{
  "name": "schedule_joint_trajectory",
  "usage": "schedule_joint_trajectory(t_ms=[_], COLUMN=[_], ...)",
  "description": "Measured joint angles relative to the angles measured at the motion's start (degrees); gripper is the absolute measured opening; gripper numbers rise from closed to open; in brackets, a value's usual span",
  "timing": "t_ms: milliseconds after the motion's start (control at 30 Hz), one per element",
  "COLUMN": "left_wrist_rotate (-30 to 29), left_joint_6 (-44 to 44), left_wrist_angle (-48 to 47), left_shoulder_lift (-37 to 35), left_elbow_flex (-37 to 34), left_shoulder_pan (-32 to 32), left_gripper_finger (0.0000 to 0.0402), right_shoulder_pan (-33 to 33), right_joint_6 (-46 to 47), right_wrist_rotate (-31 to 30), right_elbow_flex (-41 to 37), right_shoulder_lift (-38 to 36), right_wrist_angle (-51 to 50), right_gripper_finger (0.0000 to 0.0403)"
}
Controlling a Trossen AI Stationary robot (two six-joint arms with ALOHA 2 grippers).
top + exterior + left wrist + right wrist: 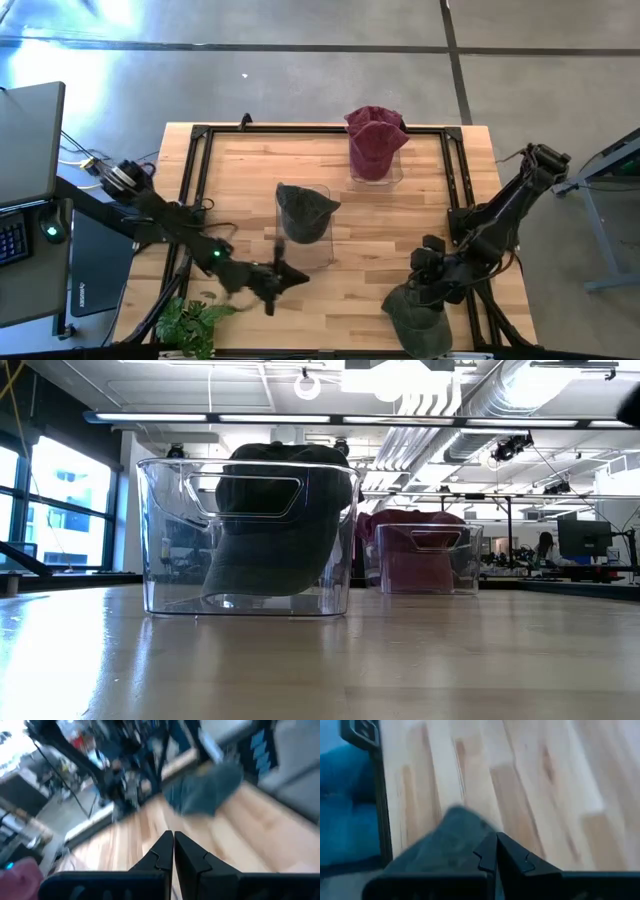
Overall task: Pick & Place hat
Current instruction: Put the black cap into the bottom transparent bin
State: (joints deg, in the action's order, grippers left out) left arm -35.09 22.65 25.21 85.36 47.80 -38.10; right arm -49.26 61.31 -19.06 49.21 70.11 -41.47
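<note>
A dark green hat [415, 318] lies at the table's near right corner and partly overhangs the near edge; it also shows in the left wrist view [205, 790]. My right gripper [430, 283] is directly at its far side, shut, by the hat's cloth [440, 840]. My left gripper [290, 277] is shut and hovers near the table's near edge, in front of the centre bin [303, 228]. That bin holds a dark hat [270, 520]. A second clear bin [375, 160] at the far edge holds a red hat [376, 135]. My right gripper is shut by the dark green hat's far edge [470, 832], coming slanting down from the far side. Its own fingers cover the place between their tips, so I cannot tell whether it has any of the hat, or which part or how many layers. The hat lies on the table.
A black metal frame [200, 180] runs around the tabletop. A green plant [190, 322] sits at the near left corner. A laptop and screen stand off the table's left side. Bare wood [360, 265] lies between the two grippers.
</note>
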Motion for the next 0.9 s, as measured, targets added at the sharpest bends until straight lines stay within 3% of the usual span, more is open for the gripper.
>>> schedule_joint_trajectory(t_ms=[100,233,367,500,700,900], left_wrist_rotate=[-1.02,-1.66,-1.49,-1.45,-1.49,-1.49], left_joint_6=[-1.98,-4.38,-5.22,-5.35,-5.37,-5.37], left_wrist_angle=[-7.59,-15.57,-18.51,-19.08,-19.41,-19.31], left_shoulder_lift=[4.6,8.15,10.17,10.16,10.16,10.16], left_elbow_flex=[4.44,9.1,11.27,11.65,11.64,11.62], left_shoulder_pan=[0.85,0.55,0.63,0.63,0.65,0.65], left_gripper_finger=[0.001,0.001,0.001,0.001,0.001,0.001], right_shoulder_pan=[0.76,1.17,1.18,1.2,1.17,1.19], right_joint_6=[6.27,15.77,19.04,18.2,12.03,6.0], right_wrist_rotate=[6.8,16.61,17.59,18.22,17.57,15.83], right_elbow_flex=[-1.97,-6.95,-12.65,-18.0,-19.64,-16.34], right_shoulder_lift=[0.0,0.02,0.03,0.44,5.78,9.22], right_wrist_angle=[0.68,1.04,3.49,12.57,17.29,14.52], right_gripper_finger=[0.0031,0.0092,0.0155,0.0178,0.0143,0.002])
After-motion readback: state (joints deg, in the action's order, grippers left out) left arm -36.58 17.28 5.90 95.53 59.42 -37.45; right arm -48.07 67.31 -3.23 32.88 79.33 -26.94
